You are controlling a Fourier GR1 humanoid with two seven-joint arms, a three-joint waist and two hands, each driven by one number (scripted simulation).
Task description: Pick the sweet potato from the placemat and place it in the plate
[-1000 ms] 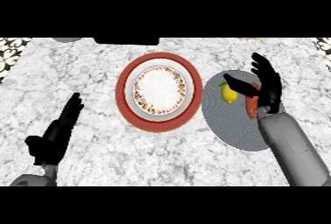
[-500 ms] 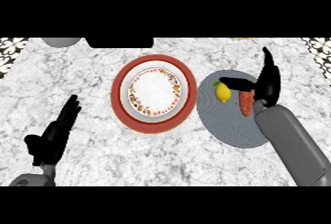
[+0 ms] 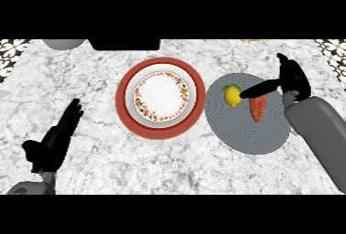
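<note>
head view: right robot hand [image 3: 292,77], open and empty, its thumb hiding the sweet potato [image 3: 258,108] top.

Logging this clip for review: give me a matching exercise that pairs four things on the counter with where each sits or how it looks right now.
Things:
1. orange sweet potato
2. yellow lemon
3. white plate with red rim
4. black left hand

Places or states:
A. left of the grey round placemat, holding nothing
B. on the placemat's left part
C. open, fingers up, near the lower left edge
D. on the placemat, just under the black right hand

Pairs: 1-D, 2-B, 3-A, 4-C
</note>
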